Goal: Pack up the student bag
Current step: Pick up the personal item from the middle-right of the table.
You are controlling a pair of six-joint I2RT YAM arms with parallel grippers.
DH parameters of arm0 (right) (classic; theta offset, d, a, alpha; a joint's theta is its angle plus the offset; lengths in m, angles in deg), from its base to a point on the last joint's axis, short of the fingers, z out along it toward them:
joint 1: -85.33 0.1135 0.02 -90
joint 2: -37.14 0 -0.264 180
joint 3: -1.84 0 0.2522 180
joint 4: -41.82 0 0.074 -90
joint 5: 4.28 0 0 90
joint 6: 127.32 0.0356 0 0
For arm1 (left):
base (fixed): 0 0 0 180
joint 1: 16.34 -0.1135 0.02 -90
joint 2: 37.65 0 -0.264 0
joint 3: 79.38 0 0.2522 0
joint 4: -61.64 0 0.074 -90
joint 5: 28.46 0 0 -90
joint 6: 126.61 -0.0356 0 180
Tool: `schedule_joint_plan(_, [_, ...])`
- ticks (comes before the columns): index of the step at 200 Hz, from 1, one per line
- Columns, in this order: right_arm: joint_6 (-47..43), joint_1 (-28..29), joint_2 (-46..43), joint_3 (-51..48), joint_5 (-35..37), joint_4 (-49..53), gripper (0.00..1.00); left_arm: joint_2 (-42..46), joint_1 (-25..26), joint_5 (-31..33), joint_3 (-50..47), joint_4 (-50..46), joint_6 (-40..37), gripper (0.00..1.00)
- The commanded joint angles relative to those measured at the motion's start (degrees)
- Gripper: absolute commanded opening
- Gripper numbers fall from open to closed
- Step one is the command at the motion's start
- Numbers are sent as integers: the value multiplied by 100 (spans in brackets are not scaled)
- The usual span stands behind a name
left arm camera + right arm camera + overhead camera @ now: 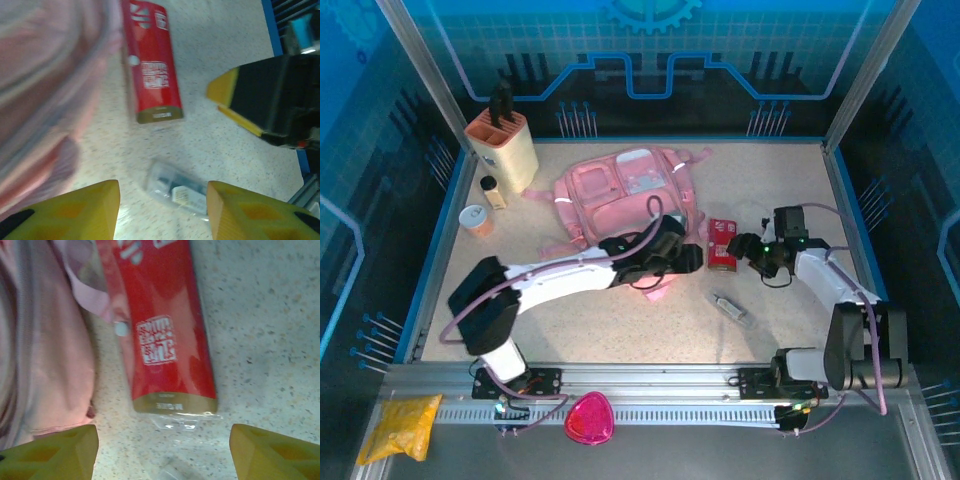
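Both spread: left hand and right hand near soft pink student bag.

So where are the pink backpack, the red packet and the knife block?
pink backpack (pixel 610 208), overhead view, on its front pocket.
red packet (pixel 156 340), right wrist view, on its white label.
knife block (pixel 512 160), overhead view, on its beige side.

Top view sharp, bluish cast; wrist views soft, student bag smeared by blur.

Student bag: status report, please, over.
Left tool open, empty. Right tool open over red packet. Student bag on table, packet beside it. Clear pouch loose nearby.
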Motion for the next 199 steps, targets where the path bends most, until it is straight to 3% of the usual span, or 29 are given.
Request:
schedule_joint_plan(1, [-117,-249,280,-158,-210,-215,66,-662,136,111,530,182,252,45])
schedule_joint_plan(26, [-125,-359,591,-224,-313,-509,62,-1484,92,554,1091,-102,231,34])
schedule_joint_plan(54, [-177,-357,818,-234,-368,-689,59,-2079,-59,258,1442,36,336,22])
schedule_joint_plan(104, [-183,-321,1175,-249,-684,-1026,58,-2764,-238,97,1928,44,327,13])
schedule_joint_plan(168, [-240,-82,1343,-96,-762,-992,59,-3131,-263,18,2115,57,316,10])
schedule_joint_plan(199, [-243,-66,1424,-23,-1157,-1033,59,-3199,-279,57,2156,-160,331,7])
